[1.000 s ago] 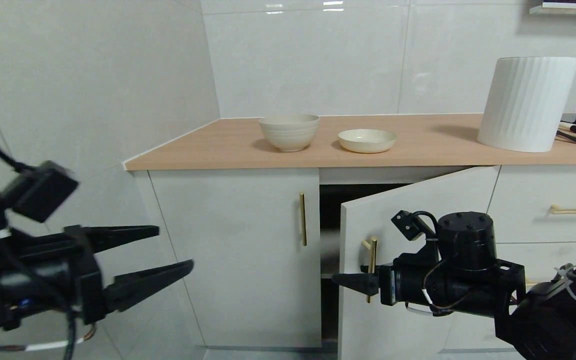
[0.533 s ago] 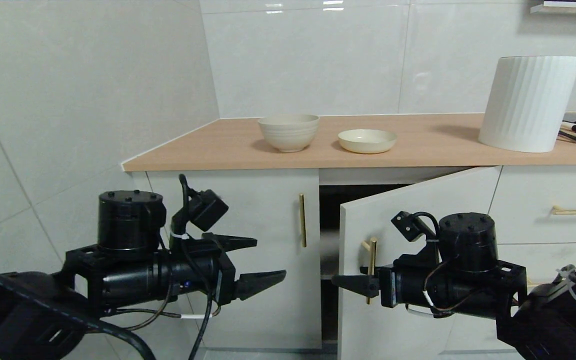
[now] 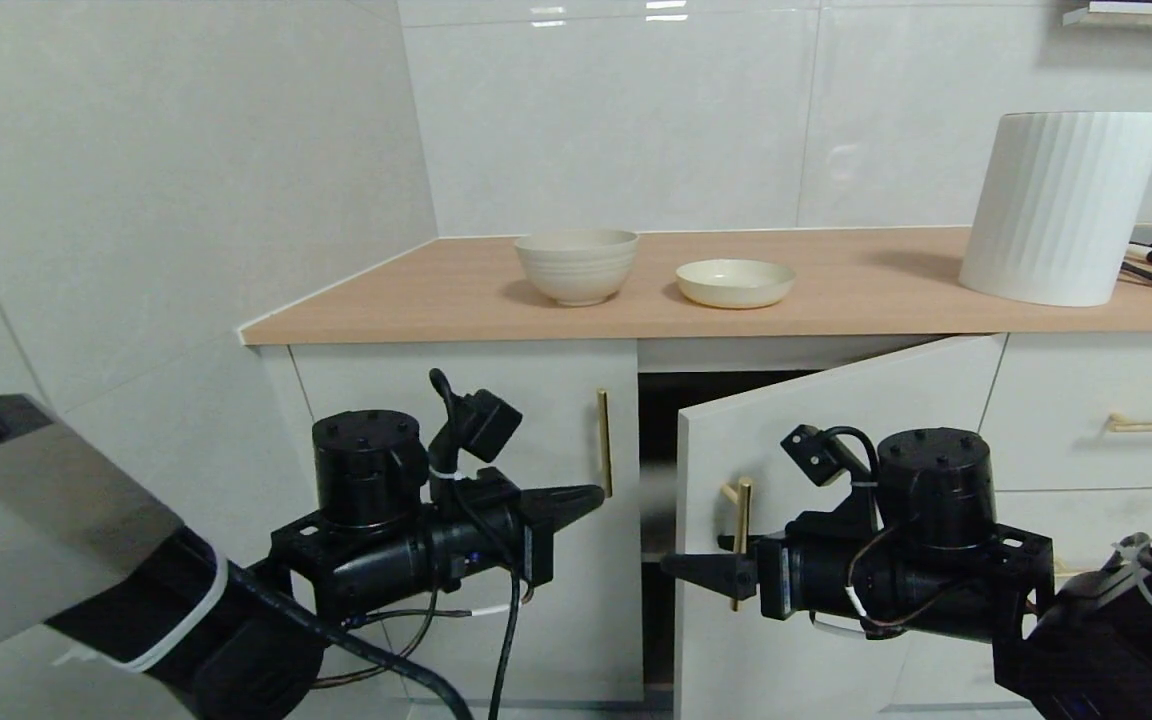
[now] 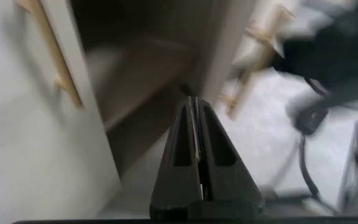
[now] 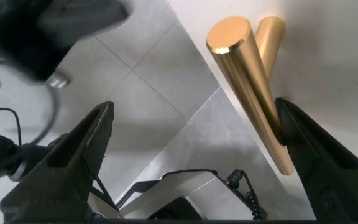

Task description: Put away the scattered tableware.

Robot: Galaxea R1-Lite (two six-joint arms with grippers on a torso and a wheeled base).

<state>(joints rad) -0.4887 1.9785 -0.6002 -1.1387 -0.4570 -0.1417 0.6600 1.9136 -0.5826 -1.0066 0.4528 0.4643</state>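
A: Starting close in, what are the pincers doing?
B: The left gripper [image 4: 193, 104] is pressed closed and empty in front of the cabinet's gap. The right gripper [image 5: 193, 109] is spread wide with the brass door handle [image 5: 244, 68] between its fingers (not clamped).
A: And the tableware?
B: It's farther back on the countertop [image 3: 436, 290]: a bowl [image 3: 577, 263] and a shallow dish [image 3: 735, 281], near each other but apart. They're likely light, rigid, slick and chippable, so I'd pinch each across the rim.
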